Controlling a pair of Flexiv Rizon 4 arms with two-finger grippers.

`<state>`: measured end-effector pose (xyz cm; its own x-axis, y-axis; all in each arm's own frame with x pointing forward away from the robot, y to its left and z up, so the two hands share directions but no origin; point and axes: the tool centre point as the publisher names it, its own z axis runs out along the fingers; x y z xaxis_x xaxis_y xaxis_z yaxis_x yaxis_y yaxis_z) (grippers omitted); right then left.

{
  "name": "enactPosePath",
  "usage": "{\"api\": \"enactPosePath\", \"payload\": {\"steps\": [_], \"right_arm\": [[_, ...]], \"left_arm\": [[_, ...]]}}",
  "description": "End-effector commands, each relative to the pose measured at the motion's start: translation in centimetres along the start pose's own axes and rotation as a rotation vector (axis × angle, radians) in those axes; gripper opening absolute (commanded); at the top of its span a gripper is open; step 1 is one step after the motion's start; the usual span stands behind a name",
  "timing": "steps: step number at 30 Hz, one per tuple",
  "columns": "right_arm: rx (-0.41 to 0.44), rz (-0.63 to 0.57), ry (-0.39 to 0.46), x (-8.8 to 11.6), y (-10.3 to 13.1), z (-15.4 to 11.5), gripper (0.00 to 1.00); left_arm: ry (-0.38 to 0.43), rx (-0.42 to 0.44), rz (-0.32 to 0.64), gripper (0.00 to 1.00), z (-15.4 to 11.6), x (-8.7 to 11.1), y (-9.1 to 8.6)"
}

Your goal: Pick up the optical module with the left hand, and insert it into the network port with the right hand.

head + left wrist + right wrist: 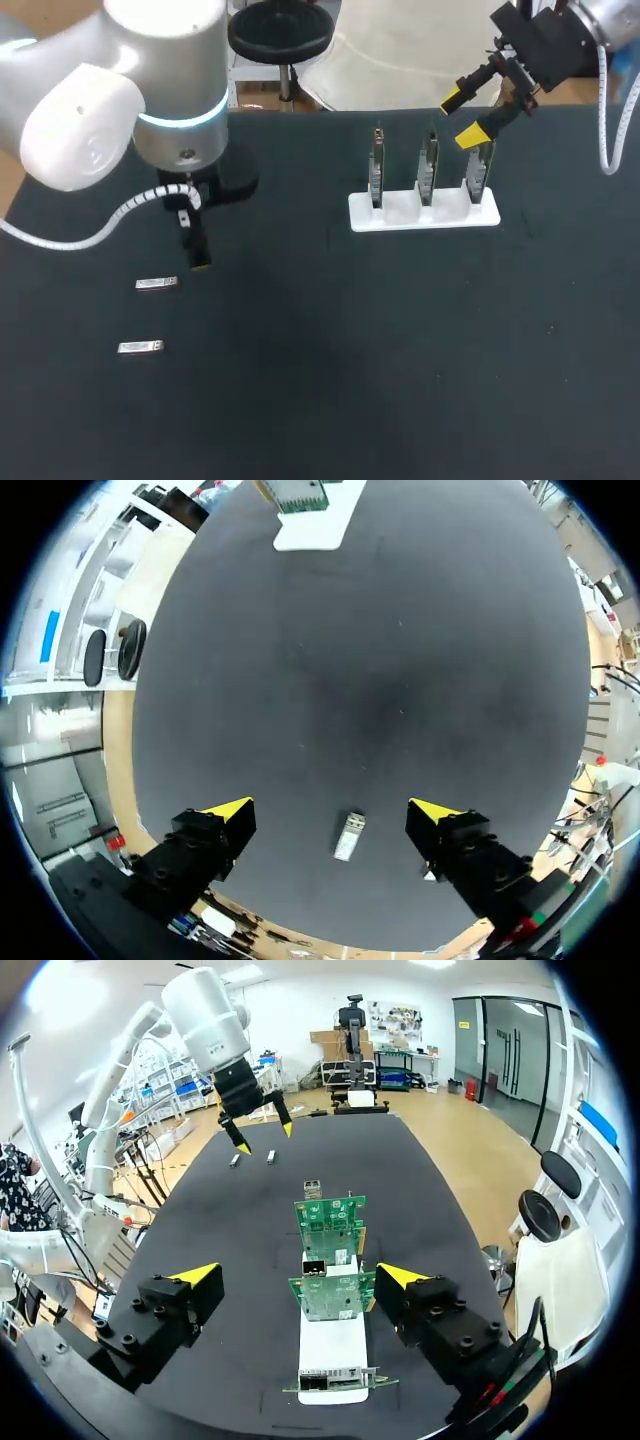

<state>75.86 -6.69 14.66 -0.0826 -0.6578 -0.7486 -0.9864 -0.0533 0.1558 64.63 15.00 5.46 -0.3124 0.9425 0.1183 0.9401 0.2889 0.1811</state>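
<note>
Black worktop (320,400) fills most of the head view. The left arm comes in from the upper left of the frame. The left end effector (193,240) points down at left-centre, hanging over the worktop. Two small silver rectangular optical modules lie flat at lower left, apart from each other: upper optical module (156,284) is just beside the end effector's tip in the frame, and lower optical module (140,347) is below it.

In the left wrist view the left end effector (332,810) is released, with its yellow-tipped fingers (228,808) spread wide. One silver module (348,836) lies on the worktop between and beneath them, touching neither. I cannot tell which of the two it is.

A white rectangular plastic holder (423,215) sits at upper right-centre of the head view. Three green circuit boards stand upright in it in a row: left board (377,165), middle board (428,165) and right board (480,168).

The right end effector (461,117) is at the upper right of the frame, raised over the right board and not touching it. It is released and holds nothing.

In the right wrist view the boards line up ahead of the right end effector (298,1275), between its spread fingers. A silver metal network port (313,1266) shows on the edge of the centre one. The left arm's end effector is far ahead, above both modules.
</note>
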Motion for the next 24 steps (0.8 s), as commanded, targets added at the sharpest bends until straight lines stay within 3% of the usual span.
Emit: {"api": "enactPosePath", "payload": {"steps": [1,12,24], "right_arm": [[0.002,-0.001,0.000,0.0,0.1,0.0,1.00],[0.002,-0.001,0.000,0.0,0.1,0.0,1.00],[0.002,-0.001,0.000,0.0,0.1,0.0,1.00]], "left_arm": [[0.003,-0.002,-0.003,1.00,0.9,1.1,-0.8],[-0.038,0.038,-0.028,1.00,2.5,3.9,-2.3],[-0.029,0.093,0.039,1.00,4.1,6.0,-2.2]]}}
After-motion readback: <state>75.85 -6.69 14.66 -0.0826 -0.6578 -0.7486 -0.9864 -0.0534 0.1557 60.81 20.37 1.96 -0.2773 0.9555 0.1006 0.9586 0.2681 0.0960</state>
